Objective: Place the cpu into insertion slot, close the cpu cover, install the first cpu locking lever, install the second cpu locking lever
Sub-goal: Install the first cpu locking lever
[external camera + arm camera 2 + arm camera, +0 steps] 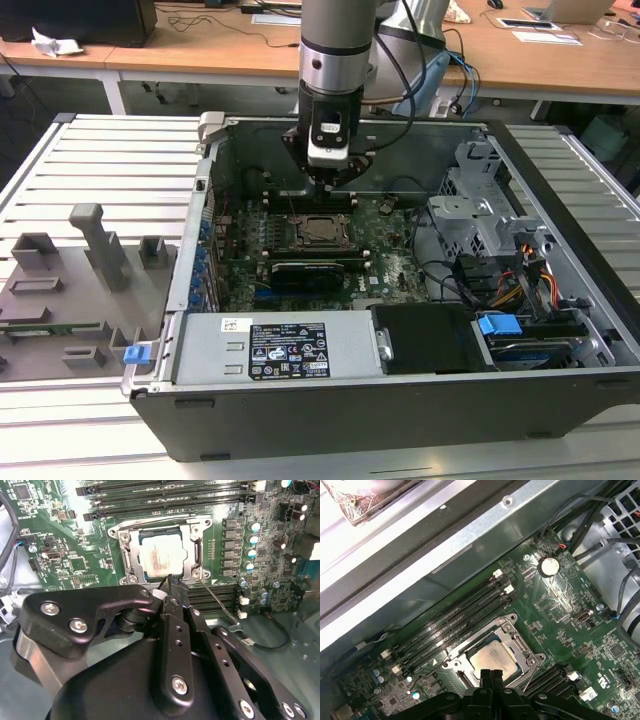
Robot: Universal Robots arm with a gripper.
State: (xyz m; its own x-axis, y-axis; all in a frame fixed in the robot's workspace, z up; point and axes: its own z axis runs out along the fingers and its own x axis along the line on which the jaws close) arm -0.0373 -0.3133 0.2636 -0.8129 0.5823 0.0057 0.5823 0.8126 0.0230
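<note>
Green motherboard [75, 565] in an open case [350, 415]; closed fingers [176, 597] hover by the cpu [162, 555], seated under the cpu cover [195, 550].

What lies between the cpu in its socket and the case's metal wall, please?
In the first wrist view, long black RAM slots run side by side between the cpu and the case wall.
</note>
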